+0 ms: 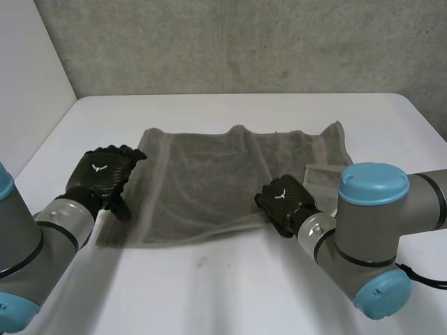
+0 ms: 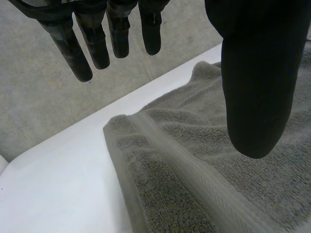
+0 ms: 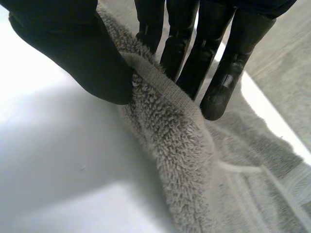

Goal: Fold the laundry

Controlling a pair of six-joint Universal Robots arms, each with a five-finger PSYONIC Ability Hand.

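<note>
Edge of towel [image 1: 209, 188] btw right hand [image 3: 73, 53] thumb & fingers [image 3: 226, 87] hidden in pinch; towel corner beside that hand covered by right arm [image 1: 374, 209]. Palm of left hand [image 2: 257, 73] cut off.

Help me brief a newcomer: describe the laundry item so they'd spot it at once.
At the middle of the white table lies a grey terry towel, spread nearly flat. A woven band runs along its edge, and its grey pile stands out from the black right hand pinching its near edge and the open left hand at its left edge.
</note>
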